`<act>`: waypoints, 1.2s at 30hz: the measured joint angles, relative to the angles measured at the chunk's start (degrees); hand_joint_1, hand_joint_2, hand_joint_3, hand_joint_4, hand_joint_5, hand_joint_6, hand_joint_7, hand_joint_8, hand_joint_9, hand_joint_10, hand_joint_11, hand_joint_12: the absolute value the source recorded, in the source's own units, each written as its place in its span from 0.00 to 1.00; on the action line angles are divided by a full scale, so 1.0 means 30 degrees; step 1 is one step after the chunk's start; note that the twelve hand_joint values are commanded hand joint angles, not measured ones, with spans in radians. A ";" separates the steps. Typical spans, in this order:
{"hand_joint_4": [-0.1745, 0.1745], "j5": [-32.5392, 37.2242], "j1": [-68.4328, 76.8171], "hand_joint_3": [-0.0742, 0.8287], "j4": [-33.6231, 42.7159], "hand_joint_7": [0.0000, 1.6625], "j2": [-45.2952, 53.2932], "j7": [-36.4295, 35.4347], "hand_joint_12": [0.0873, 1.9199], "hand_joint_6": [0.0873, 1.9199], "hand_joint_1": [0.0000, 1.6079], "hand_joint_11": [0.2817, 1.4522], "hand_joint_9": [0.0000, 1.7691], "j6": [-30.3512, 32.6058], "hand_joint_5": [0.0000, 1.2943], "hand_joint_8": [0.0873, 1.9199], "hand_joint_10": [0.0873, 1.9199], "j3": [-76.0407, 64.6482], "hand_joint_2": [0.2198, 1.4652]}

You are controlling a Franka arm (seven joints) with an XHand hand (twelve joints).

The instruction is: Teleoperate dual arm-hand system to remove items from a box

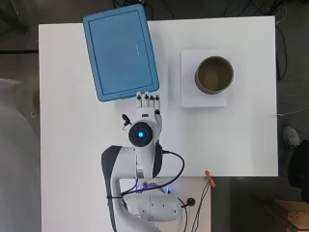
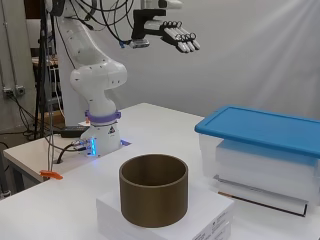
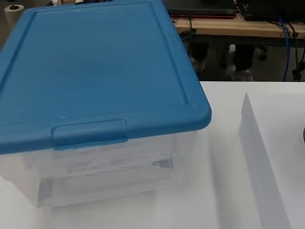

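Note:
A clear plastic box with a blue lid (image 1: 120, 50) stands at the table's far left; its lid (image 2: 260, 127) is on and closed, and pale flat items show through the clear walls (image 3: 105, 167). The lid's latch tab (image 3: 89, 132) faces the wrist camera. My hand (image 1: 148, 104) hangs high above the table, just short of the box's near edge. Its fingers (image 2: 181, 39) are straight and held together, pointing toward the box, and they hold nothing.
A brown open cylinder (image 1: 214, 74) stands on a white flat box (image 1: 203, 99) at the table's far right. In the side view this cylinder (image 2: 153, 190) is nearest the camera. An orange clip (image 1: 210, 178) sits at the table's near edge.

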 joint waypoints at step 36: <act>0.81 -1.6516 0.0128 0.08 -0.1440 0.21 0.9589 0.5744 0.00 0.00 0.05 0.08 0.23 0.6691 0.15 0.00 0.00 0.5522 0.45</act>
